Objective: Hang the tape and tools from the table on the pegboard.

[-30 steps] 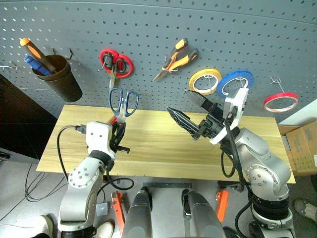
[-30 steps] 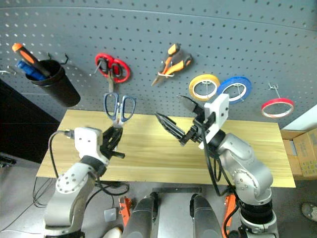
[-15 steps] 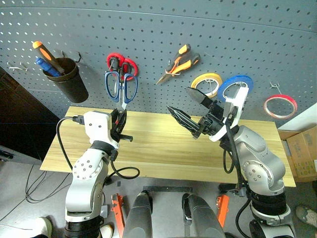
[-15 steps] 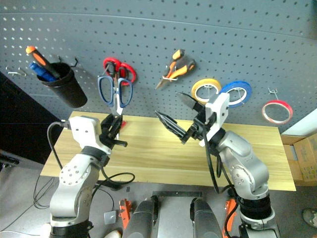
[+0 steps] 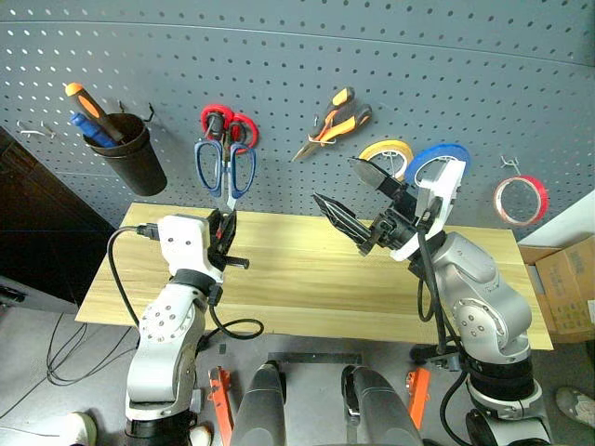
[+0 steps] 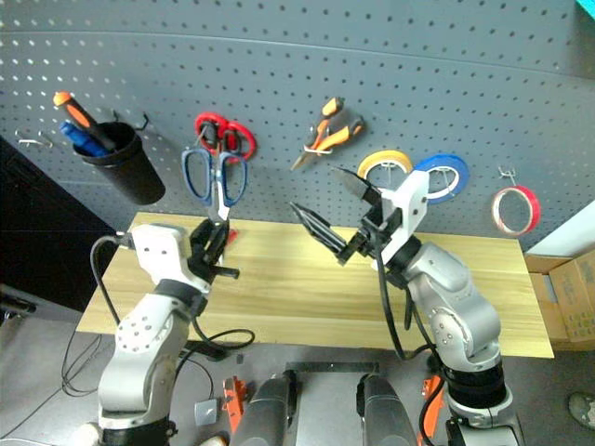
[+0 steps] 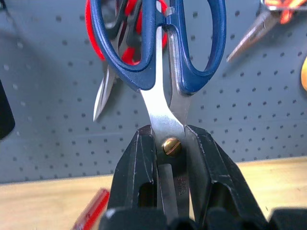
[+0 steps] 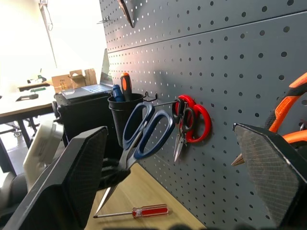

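My left gripper (image 5: 223,232) is shut on the blades of the scissors with dark blue loops (image 5: 226,172), near their pivot screw (image 7: 171,146). It holds them upright, loops up, in front of the pegboard (image 5: 418,65), just below the red-looped scissors (image 5: 229,124). The small orange-and-black pliers (image 5: 335,113) hang on the board, and the thin red tape ring (image 5: 519,200) hangs at the far right. The red-handled screwdriver (image 8: 144,211) lies on the table (image 5: 297,279) under the blue scissors. My right gripper (image 5: 351,197) is open over the table's middle, holding nothing.
A dark cup (image 5: 135,160) with an orange-handled screwdriver hangs at the board's left. Yellow (image 5: 386,152) and blue (image 5: 437,162) tape rolls hang behind my right arm. A cardboard box (image 5: 567,274) stands beyond the table's right end.
The left gripper has lifted the blue scissors, so their loops now sit right below the red scissors. The camera view has tilted. The right gripper stays put and open.
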You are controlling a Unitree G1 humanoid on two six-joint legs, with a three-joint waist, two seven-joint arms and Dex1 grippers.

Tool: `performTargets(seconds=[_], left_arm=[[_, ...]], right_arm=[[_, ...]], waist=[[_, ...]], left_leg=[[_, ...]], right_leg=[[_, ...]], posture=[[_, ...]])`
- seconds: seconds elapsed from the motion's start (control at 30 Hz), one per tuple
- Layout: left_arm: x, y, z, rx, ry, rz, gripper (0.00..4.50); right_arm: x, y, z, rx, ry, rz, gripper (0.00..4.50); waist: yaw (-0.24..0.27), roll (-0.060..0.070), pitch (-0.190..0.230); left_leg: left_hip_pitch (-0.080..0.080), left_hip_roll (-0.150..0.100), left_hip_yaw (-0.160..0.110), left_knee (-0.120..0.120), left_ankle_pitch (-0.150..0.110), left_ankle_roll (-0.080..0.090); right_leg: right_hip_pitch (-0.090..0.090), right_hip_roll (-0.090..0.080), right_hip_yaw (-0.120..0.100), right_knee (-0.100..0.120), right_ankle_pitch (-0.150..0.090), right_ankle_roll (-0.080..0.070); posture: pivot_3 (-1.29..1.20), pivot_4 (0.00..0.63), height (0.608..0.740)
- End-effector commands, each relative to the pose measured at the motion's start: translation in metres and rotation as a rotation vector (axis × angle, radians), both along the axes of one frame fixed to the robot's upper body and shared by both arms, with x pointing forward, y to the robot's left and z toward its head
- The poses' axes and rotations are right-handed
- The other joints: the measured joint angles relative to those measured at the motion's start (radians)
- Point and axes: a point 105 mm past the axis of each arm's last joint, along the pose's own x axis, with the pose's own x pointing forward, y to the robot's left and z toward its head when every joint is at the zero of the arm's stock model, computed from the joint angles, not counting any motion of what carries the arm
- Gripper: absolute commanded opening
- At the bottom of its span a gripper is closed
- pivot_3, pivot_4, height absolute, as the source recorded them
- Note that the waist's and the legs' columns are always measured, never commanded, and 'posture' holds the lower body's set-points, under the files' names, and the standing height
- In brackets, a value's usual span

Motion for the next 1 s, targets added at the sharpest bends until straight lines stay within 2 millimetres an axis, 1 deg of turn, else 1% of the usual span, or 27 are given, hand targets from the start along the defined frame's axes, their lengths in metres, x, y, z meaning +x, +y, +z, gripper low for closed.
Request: performTargets(seconds=[0.03, 0.23, 0.43, 0.6, 0.77, 1.0], left_arm=[[-0.009, -0.003, 0.03, 0.007, -0.118, 0.001, 0.54], [-0.007, -0.002, 0.039, 0.01, -0.148, 0.014, 0.54], [-0.006, 0.0, 0.039, 0.006, -0.146, 0.022, 0.54], [0.011, 0.01, 0.048, 0.01, -0.166, 0.033, 0.54], [0.022, 0.012, 0.054, 0.01, -0.175, 0.011, 0.54], [0.026, 0.011, 0.044, -0.02, -0.127, -0.017, 0.54]], right_arm=[[-0.004, -0.002, 0.009, 0.023, -0.052, -0.008, 4.5], [-0.002, -0.002, 0.009, 0.024, -0.058, -0.008, 4.5], [-0.002, -0.002, 0.007, 0.025, -0.057, -0.014, 4.5], [-0.001, -0.002, 0.005, 0.022, -0.052, -0.02, 4.5], [-0.001, -0.004, 0.005, 0.023, -0.049, -0.036, 4.5], [-0.002, -0.006, 0.006, 0.02, -0.05, -0.056, 4.5]], waist=[[0.0, 0.0, 0.0], [0.001, 0.0, -0.005], [0.001, 0.0, -0.006], [0.003, 0.0, -0.006], [0.001, -0.001, -0.008], [0.0, -0.001, -0.008]], left_leg=[[0.0, 0.0, 0.0, 0.0, 0.0, 0.0], [0.001, 0.0, 0.0, 0.001, 0.0, 0.001], [0.003, 0.0, 0.0, 0.001, 0.001, 0.001], [0.003, 0.0, 0.0, 0.001, 0.002, 0.002], [0.006, 0.0, 0.001, 0.001, 0.002, 0.002], [0.006, 0.0, 0.001, 0.001, 0.002, 0.002]], right_leg=[[0.0, 0.0, 0.0, 0.0, 0.0, 0.0], [0.001, 0.0, 0.0, 0.001, 0.0, 0.0], [0.002, 0.0, 0.0, 0.002, 0.0, -0.001], [0.002, 0.0, 0.0, 0.003, 0.0, 0.0], [0.005, 0.0, 0.001, 0.002, 0.001, 0.001], [0.005, 0.0, 0.001, 0.002, 0.001, 0.0]], posture=[[0.15, 0.192, 0.74], [0.16, 0.192, 0.74], [0.17, 0.188, 0.74], [0.15, 0.191, 0.74], [0.14, 0.194, 0.74], [0.13, 0.199, 0.74]])
